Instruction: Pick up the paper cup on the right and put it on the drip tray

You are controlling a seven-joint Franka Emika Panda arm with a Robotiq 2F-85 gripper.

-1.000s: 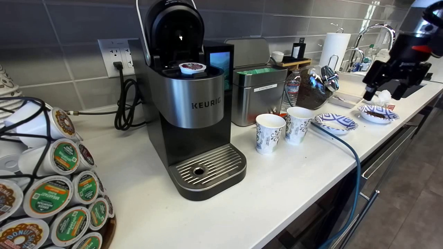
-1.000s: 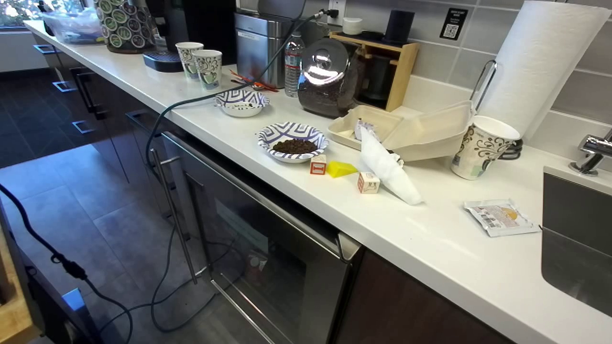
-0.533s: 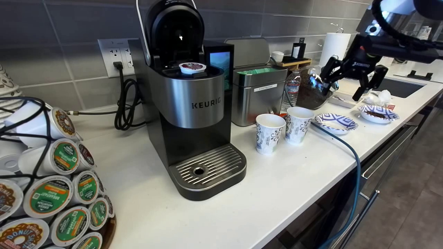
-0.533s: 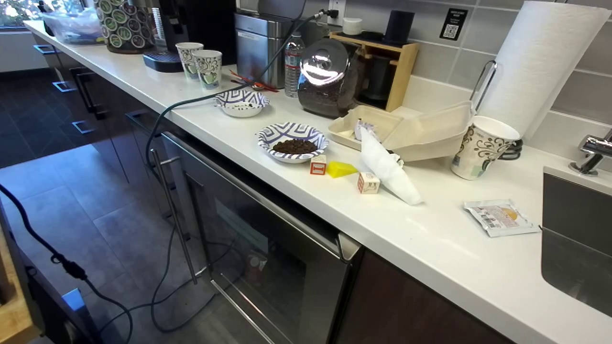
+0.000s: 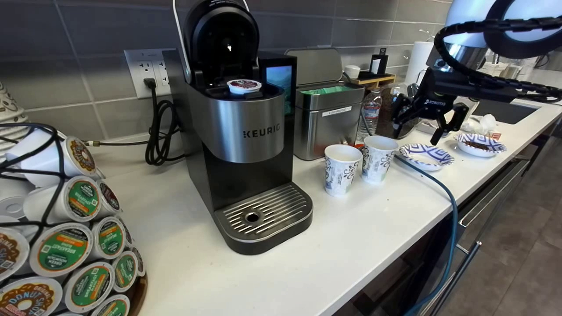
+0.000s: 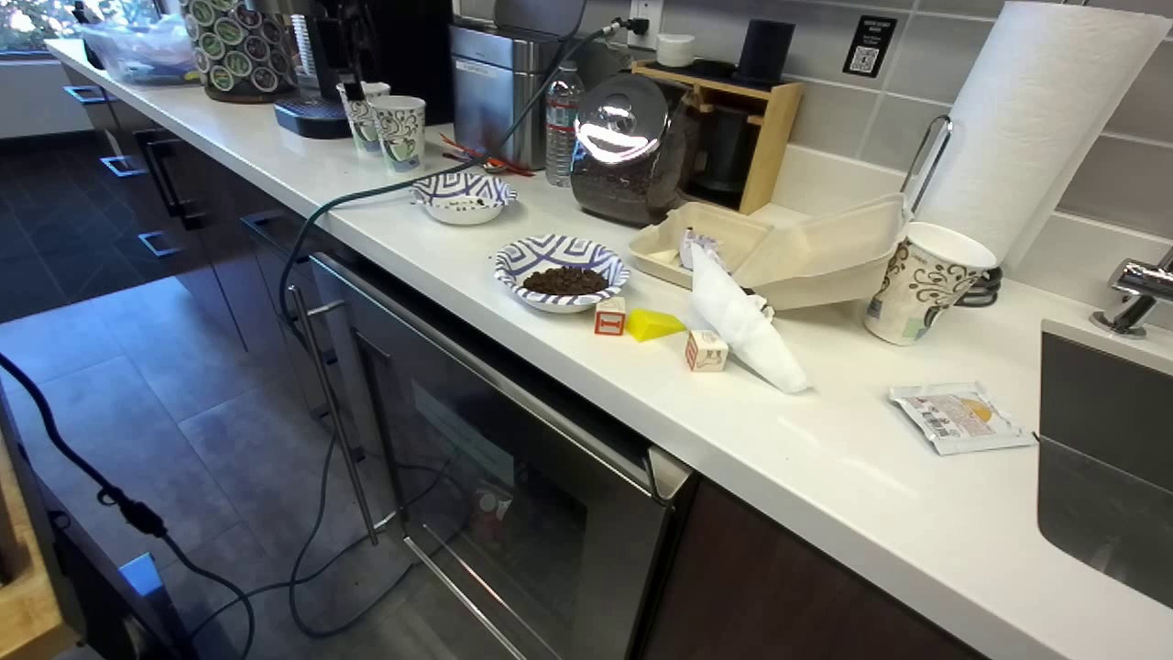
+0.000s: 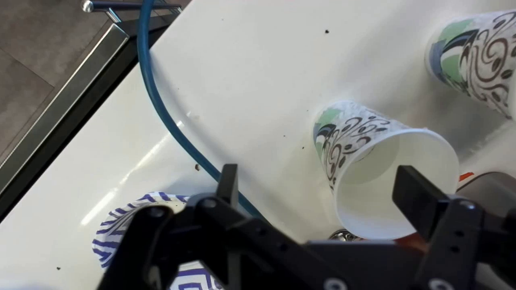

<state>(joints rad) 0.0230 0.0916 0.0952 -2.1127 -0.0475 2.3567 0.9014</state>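
If the gripper (image 7: 317, 187) descended uncorrected, jaws spread wide, the finger (image 7: 419, 199) overlapping the right paper cup (image 7: 375, 171) in the wrist view could crumple its rim.

"Where's the end effector (image 7: 321, 190)?"
"Along the bottom of the frame, fingers spread apart. The finger at right covers part of a patterned paper cup (image 7: 363, 157), right of centre."
"Another cup (image 7: 475, 60)?"
"Upper right, cut off by the edge."
"The blue cable (image 7: 169, 119)?"
"Curves across the bench (image 7: 250, 72) from upper left. Lower left, a striped bowl (image 7: 109, 235), partly hidden."
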